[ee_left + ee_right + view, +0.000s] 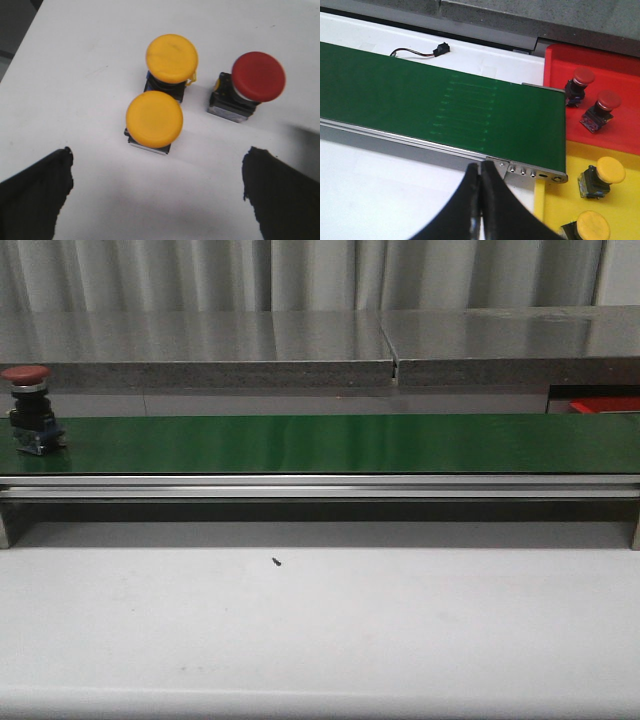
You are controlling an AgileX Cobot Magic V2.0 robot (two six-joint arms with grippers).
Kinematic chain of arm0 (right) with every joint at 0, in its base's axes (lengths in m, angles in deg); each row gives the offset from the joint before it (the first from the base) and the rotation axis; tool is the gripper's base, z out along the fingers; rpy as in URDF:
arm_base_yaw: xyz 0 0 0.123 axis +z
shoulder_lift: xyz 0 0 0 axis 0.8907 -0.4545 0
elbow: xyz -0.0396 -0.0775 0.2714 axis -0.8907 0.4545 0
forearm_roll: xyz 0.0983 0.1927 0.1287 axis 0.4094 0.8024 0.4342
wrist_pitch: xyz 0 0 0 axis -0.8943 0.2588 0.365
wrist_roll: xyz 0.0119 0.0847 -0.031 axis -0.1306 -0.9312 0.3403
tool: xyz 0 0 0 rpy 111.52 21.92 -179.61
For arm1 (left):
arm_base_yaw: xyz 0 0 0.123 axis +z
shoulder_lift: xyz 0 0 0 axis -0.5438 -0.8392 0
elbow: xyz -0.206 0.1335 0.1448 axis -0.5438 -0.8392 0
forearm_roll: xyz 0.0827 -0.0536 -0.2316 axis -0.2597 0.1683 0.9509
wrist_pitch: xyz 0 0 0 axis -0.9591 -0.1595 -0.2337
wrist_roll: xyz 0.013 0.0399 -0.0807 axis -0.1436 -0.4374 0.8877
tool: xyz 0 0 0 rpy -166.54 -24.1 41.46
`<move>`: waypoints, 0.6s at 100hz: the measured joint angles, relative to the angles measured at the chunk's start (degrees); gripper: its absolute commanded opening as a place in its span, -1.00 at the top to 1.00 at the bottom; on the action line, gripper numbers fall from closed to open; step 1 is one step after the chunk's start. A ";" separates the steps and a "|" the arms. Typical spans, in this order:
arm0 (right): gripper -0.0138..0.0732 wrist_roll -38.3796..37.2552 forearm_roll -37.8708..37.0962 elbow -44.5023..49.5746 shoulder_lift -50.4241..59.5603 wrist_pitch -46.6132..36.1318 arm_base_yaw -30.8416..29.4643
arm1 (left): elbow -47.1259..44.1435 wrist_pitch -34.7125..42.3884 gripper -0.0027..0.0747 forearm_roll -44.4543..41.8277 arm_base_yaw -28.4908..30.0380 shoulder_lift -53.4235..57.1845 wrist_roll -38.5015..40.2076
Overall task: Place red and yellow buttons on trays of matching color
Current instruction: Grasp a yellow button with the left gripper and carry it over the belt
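A red button (26, 405) stands on the green conveyor belt (330, 443) at its far left end. In the left wrist view two yellow buttons (154, 119) (171, 58) and a red button (257, 76) stand on a white surface, with my left gripper (159, 192) open above and short of them. My right gripper (481, 172) is shut on nothing near the belt's end. Beyond that end lie the red tray (615, 70) holding two red buttons (582, 80) (606, 104) and the yellow tray (620, 210) holding two yellow buttons (609, 171) (592, 226).
A grey stone ledge (320, 345) runs behind the belt. A small dark speck (276, 562) lies on the white table (320, 620) in front. A black connector with wires (427, 51) lies behind the belt. Neither arm shows in the front view.
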 measured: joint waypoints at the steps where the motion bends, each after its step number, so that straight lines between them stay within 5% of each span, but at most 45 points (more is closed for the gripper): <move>1: 0.95 0.00 0.00 0.00 0.00 0.00 0.00 | 0.15 0.00 -0.78 -0.01 0.00 -0.20 0.00; 46: 0.95 0.00 0.00 0.00 0.00 0.00 0.00 | 12.13 -2.51 -0.77 -0.09 0.00 -11.40 0.00; 60: 0.95 0.09 0.00 0.00 0.00 0.00 0.00 | 13.17 -2.66 -0.49 -0.09 0.00 -12.88 0.00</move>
